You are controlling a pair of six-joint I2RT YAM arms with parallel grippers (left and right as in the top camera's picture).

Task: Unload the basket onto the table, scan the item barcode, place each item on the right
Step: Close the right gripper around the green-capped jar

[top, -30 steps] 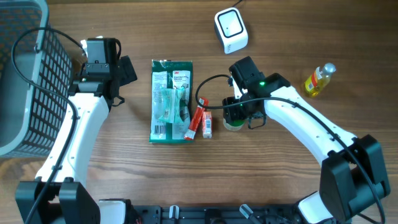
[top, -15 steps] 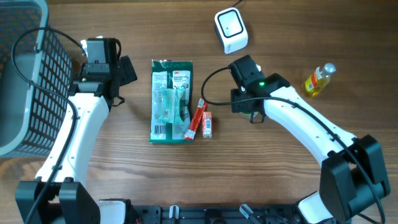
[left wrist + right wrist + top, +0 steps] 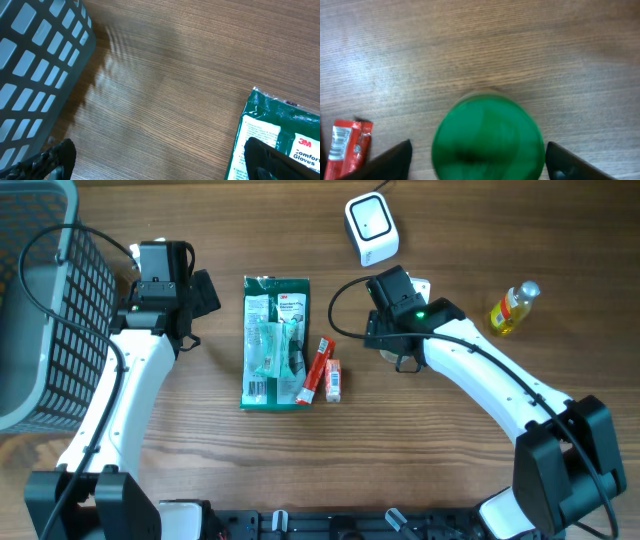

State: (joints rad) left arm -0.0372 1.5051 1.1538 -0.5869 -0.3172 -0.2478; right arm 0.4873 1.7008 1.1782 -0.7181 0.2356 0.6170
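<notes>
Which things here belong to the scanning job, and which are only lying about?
For the job: scanner; green-lidded jar under the right gripper.

Lying about, it seems: glove pack; red packet; small box; yellow bottle; basket.

Brown wood-grain table (image 3: pixel 200 480), evenly lit

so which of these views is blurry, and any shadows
right wrist view: the green lid and wood look soft and smeared; left wrist view: crisp grain, the basket casts a shadow; overhead view: sharp, evenly lit
</notes>
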